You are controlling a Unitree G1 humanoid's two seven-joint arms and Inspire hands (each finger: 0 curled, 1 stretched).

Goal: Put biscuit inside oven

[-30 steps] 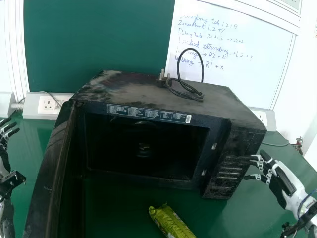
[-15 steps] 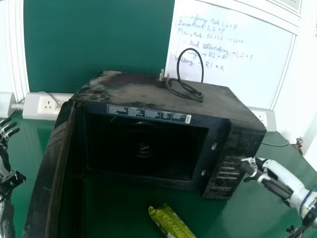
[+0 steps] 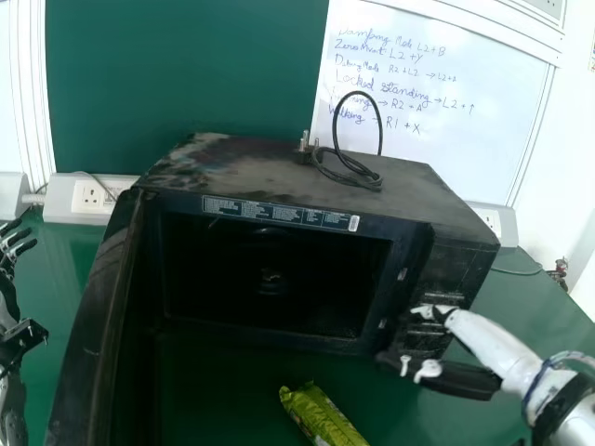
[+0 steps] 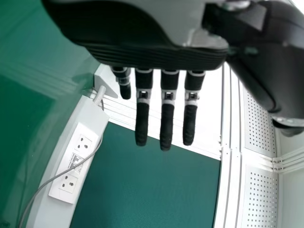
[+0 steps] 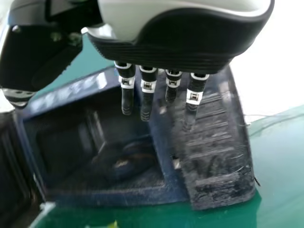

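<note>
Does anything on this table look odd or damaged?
Yes, the oven does. Its black cord lies looped on top, with the plug's prongs sticking up instead of sitting in a socket. The top also has pale, patchy marks, perhaps dust or wear. I see nothing spilled.

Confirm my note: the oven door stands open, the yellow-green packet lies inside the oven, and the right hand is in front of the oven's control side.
Not quite: the head view shows the yellow-green packet on the green table, in front of the oven. The door and right hand are as you wrote.
</note>
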